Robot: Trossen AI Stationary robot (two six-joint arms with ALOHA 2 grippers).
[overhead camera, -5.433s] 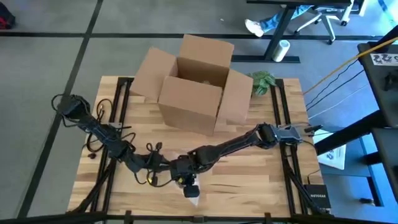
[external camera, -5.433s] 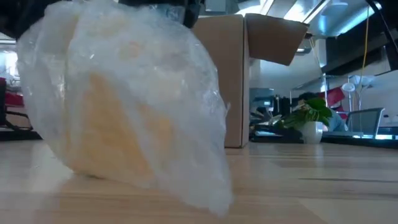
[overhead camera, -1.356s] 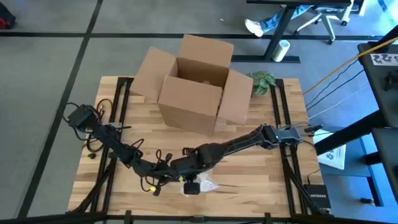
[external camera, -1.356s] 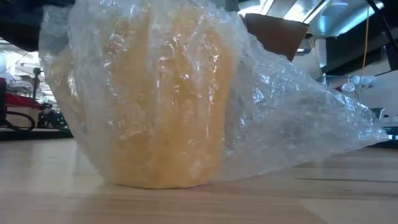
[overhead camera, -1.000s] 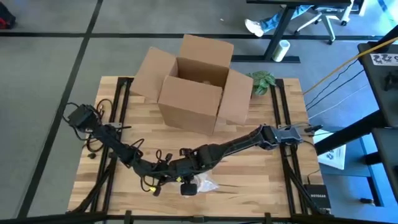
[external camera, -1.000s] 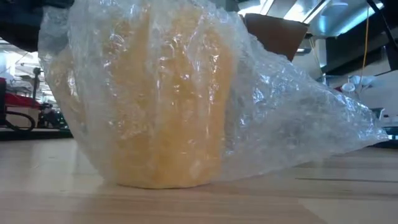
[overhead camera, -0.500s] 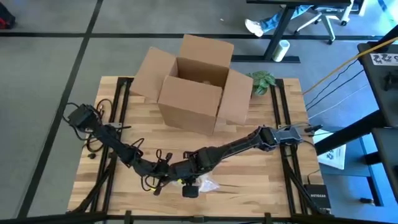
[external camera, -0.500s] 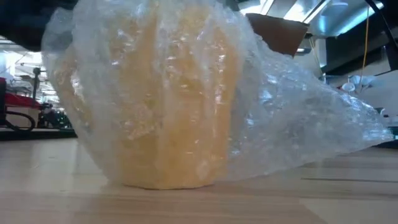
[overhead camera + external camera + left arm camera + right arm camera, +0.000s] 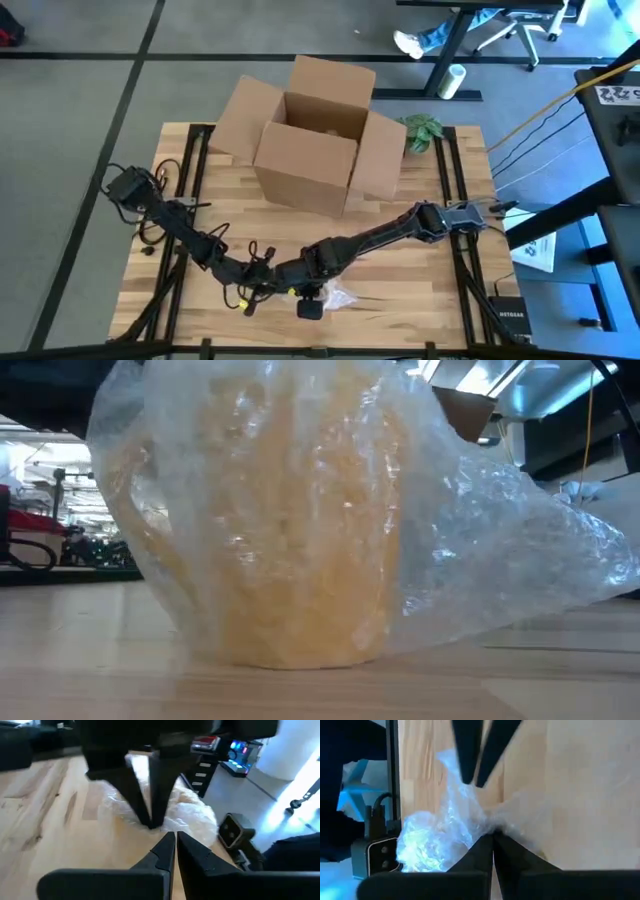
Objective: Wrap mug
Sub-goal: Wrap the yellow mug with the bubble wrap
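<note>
Mug: the yellow-orange mug (image 9: 300, 530) stands upright on the light wooden table (image 9: 420, 275), near its front edge, inside clear bubble wrap (image 9: 500, 550).

Change: against half a second ago, the bundle sits a bit further right in the low view, and the loose tail is still spread out.

Left gripper (image 9: 175, 842): fingers closed, tips beside the wrap; whether they pinch it, I cannot tell.

Right gripper (image 9: 492, 840): fingers together at the wrap, probably pinching film.

Meaning: the wrapping seems mostly done; the tail probably needs tucking.
</note>
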